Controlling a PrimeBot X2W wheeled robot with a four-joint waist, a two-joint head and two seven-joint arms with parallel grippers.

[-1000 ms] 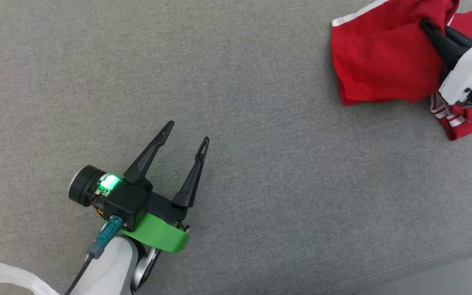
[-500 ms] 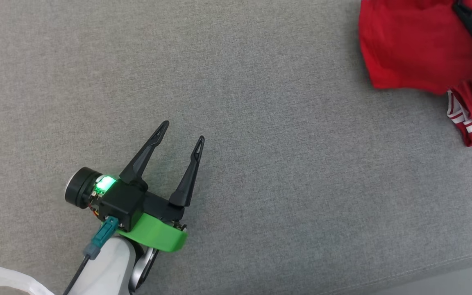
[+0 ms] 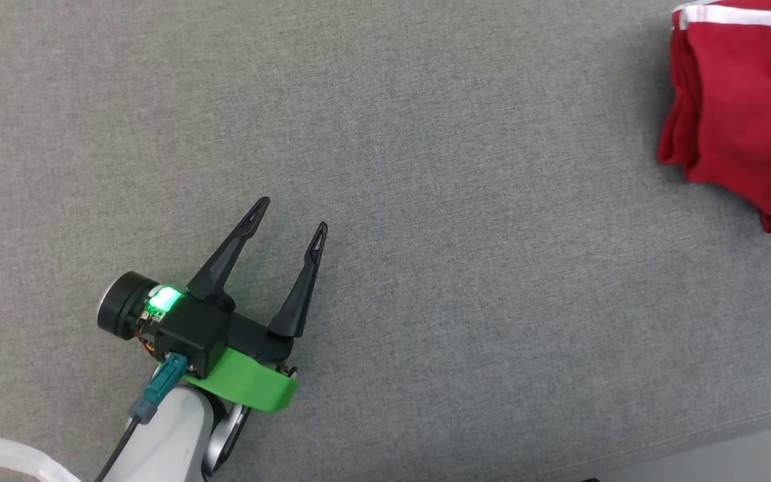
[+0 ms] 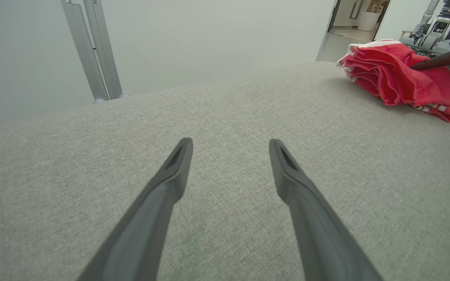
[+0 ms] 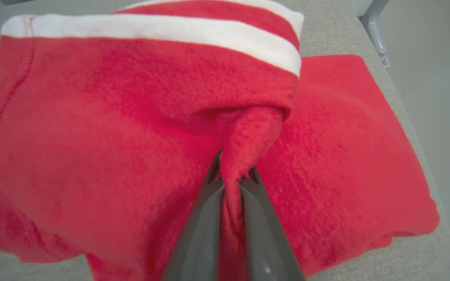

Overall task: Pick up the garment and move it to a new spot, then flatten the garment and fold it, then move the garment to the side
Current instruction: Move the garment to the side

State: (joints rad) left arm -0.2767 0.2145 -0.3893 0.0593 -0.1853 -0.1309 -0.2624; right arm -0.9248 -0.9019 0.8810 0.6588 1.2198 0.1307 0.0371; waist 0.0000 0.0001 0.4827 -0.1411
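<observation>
Your right gripper [image 5: 231, 171] is clamped down tight on a pinched ridge of the red garment [image 5: 111, 136], and the cloth is squeezed between the two dark fingers and bulges out above them. In the head view the red garment [image 3: 740, 100] sits out at 2 o'clock, hard against the frame edge, on the grey upholstered surface [image 3: 425, 201]. A white band [image 3: 747, 17] runs along its top.

From the left wrist view, the garment [image 4: 389, 74] is a bunched stack of layers at 1 o'clock. A dark finger of the right gripper [image 4: 436, 62] pokes into it from the right side. Part of the cloth is lifted and part of it rests on the surface.

Your left gripper [image 3: 293, 214] is down at 7 o'clock in the head view, fingers spread wide, holding nothing, well apart from the cloth. The wrist camera agrees: the left gripper [image 4: 231, 142] has bare grey fabric between its fingers.

This looks like a carrying step, with one arm shifting the garment across the surface. The stacked layers hint it may be the final move to the side, but you can't be sure from here.

Next, you need a clean set-down. Lower until the cloth lies settled, then release without dragging the top layer. With a one-point pinch, the loose layers could slide or unfold.
</observation>
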